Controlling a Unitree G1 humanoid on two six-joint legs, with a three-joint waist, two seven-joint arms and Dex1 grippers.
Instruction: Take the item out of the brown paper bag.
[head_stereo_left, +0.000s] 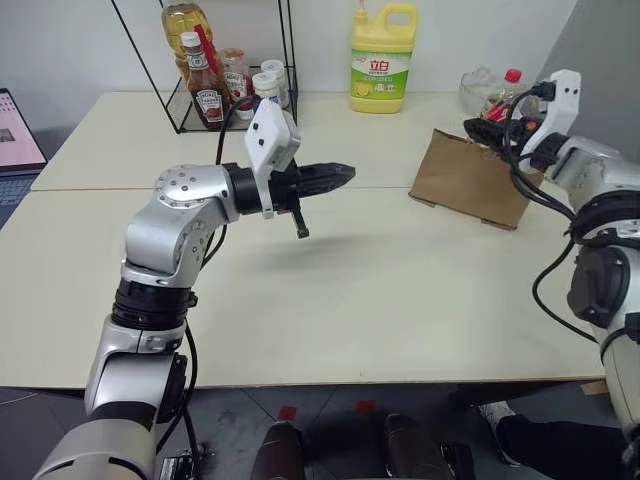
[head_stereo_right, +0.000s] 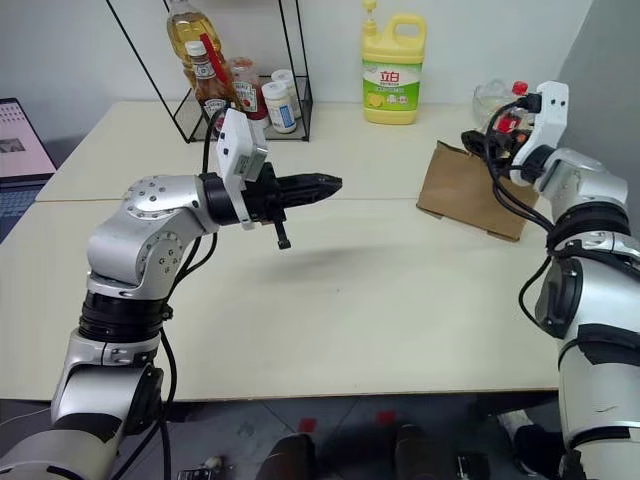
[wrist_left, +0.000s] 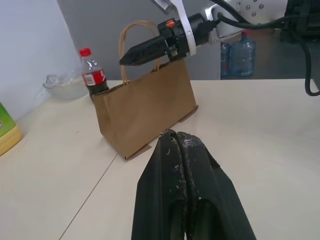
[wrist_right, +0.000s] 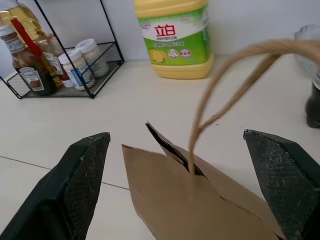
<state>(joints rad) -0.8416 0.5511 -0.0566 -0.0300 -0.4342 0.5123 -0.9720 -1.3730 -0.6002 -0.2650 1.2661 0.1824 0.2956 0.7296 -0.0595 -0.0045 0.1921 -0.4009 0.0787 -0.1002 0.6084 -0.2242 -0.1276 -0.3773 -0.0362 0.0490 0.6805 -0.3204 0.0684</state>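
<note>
Fingers of my right gripper (wrist_right: 185, 190) stand wide apart, one on either side of the open top of the brown paper bag (head_stereo_left: 470, 182), with nothing between them but the bag's upper edge and one of its looped cord handles (wrist_right: 235, 80), which arches up through the gap. I cannot tell whether either finger touches the paper. The bag stands upright on the pale table (head_stereo_left: 380, 300), directly below and ahead of that gripper. The item I am after is hidden; I cannot see into the bag from any angle. Just past the bag, on its far side from my right gripper, stands a dark cola bottle (wrist_left: 92, 75) with a red cap, and beside that a clear glass bowl (wrist_left: 65, 85). Beyond my spread fingers, across the table, sits a yellow detergent jug (wrist_right: 175, 37), and off to its side a black wire rack (wrist_right: 60, 60) with sauce bottles and small jars. My left gripper (head_stereo_left: 340, 175) has its fingers pressed together on nothing, held above the bare tabletop and pointing toward the bag, well apart from it.
</note>
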